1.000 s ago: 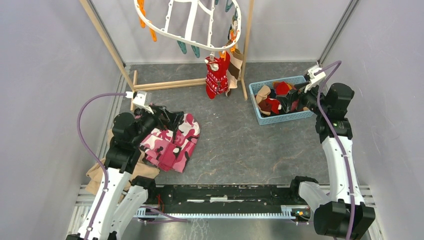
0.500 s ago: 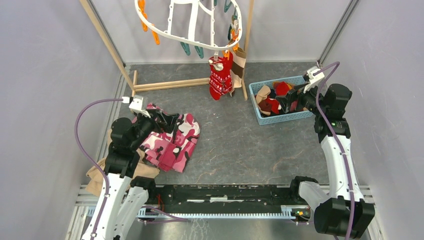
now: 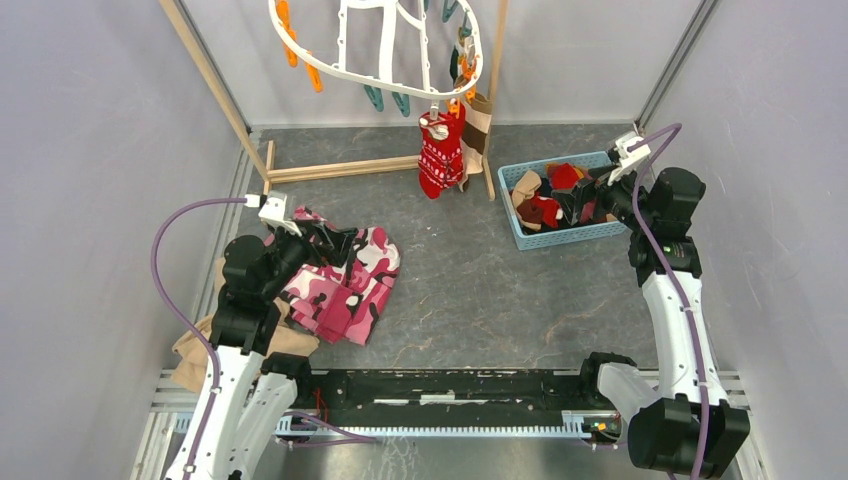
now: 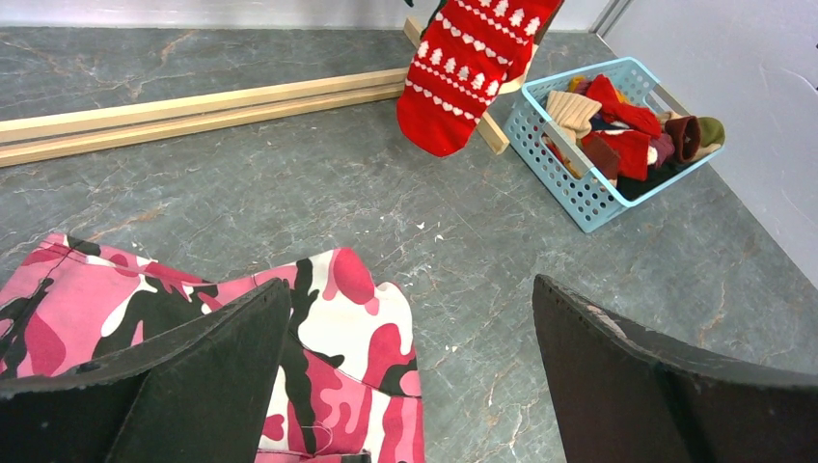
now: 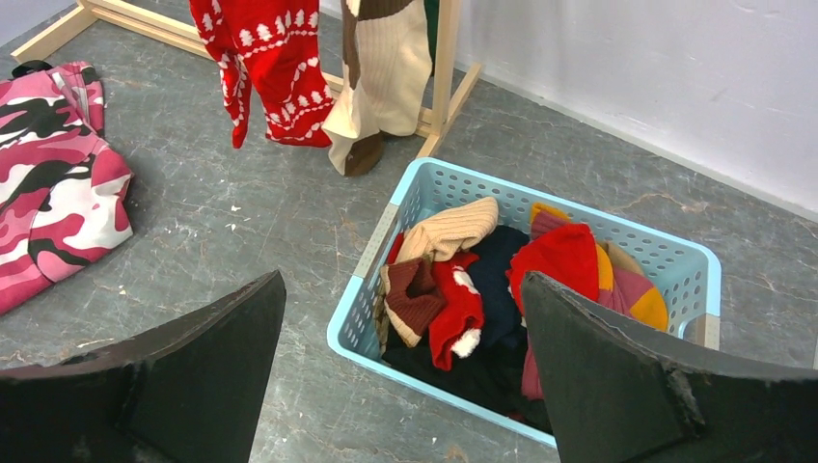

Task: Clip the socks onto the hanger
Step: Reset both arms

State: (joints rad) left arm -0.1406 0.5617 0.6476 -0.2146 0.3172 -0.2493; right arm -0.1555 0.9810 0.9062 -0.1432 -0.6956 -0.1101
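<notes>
Several socks already hang from clips at the near right of the white hanger (image 3: 330, 72), among them a red patterned sock (image 3: 438, 160) and a brown-and-cream striped sock (image 5: 386, 58) just beside it. More socks (image 5: 453, 289) lie heaped in the blue basket (image 3: 560, 238) at the right of the worktop (image 3: 470, 290). The right gripper (image 3: 575, 205) hovers over that basket, jaws wide open and empty, apparently placed to pick one. The left gripper (image 3: 330, 240), jaws likewise open and empty, hangs over the pink camouflage garment (image 3: 350, 285).

A red sock (image 3: 438, 152) patterned with white trees and hearts and a cream sock (image 5: 391, 68) banded in brown hang under the white hanger (image 3: 383, 45) with orange and teal clips (image 3: 373, 97). The pale blue basket (image 5: 473, 183) holds red, tan, navy and maroon socks (image 5: 453, 309). A pink, white and black camouflage garment (image 4: 328, 338) lies on the grey veined table (image 4: 289, 193).
</notes>
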